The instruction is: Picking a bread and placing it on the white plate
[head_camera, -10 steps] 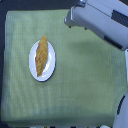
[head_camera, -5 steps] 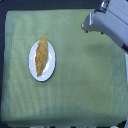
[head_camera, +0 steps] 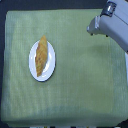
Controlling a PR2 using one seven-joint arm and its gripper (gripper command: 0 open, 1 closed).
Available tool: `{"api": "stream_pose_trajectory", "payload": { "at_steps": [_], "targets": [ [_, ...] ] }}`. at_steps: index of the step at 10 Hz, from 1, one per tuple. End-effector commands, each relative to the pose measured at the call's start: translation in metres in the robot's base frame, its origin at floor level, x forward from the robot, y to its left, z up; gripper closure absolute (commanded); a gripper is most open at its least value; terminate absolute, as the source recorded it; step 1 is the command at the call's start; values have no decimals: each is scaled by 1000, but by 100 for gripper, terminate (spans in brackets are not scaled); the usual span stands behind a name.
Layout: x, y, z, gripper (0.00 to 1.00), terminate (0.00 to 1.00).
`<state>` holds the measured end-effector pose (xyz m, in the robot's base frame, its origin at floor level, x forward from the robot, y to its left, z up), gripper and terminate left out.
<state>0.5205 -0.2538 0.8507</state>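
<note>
- Bread (head_camera: 42, 56), an elongated golden-brown loaf with tapered ends, already lying on the round glossy white plate (head_camera: 33, 71), upper tip just past the rim.
- Plate resting on the counter (head_camera: 75, 95), covered in a pale green woven cloth, toward the exterior view's left of centre.
- Long axis of the loaf running nearly top to bottom of the exterior view, tilted slightly: upper tip leaning toward the exterior view's right, lower tip toward the left.
- Upper tip reaching just past the plate's far rim; lower tip ending short of the near rim, leaving bare white below and to either side.
- Grey-white robot arm (head_camera: 111, 26) at the upper right of the exterior view, well apart from plate and loaf, touching neither.
- Hand not clearly separable from the arm's casing at this resolution; fingers not made out, so cannot tell whether spread wide or drawn narrow. Nothing seen held.
- Step in hand, judged from the layout: placing appears done, arm clear of the dish.
- Next move, as a judgement: little beyond keeping the arm away from the plate so as not to nudge the loaf; no further grasp seems called for.
</note>
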Motion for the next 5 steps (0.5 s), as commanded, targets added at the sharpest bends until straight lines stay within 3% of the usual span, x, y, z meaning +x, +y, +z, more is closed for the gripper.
{"api": "stream_pose_trajectory", "payload": {
  "at_steps": [1,4,5],
  "targets": [
    [-16,5,-1,0,0],
    [-14,3,12,0,0],
    [-15,10,10,0,100]
  ]
}}
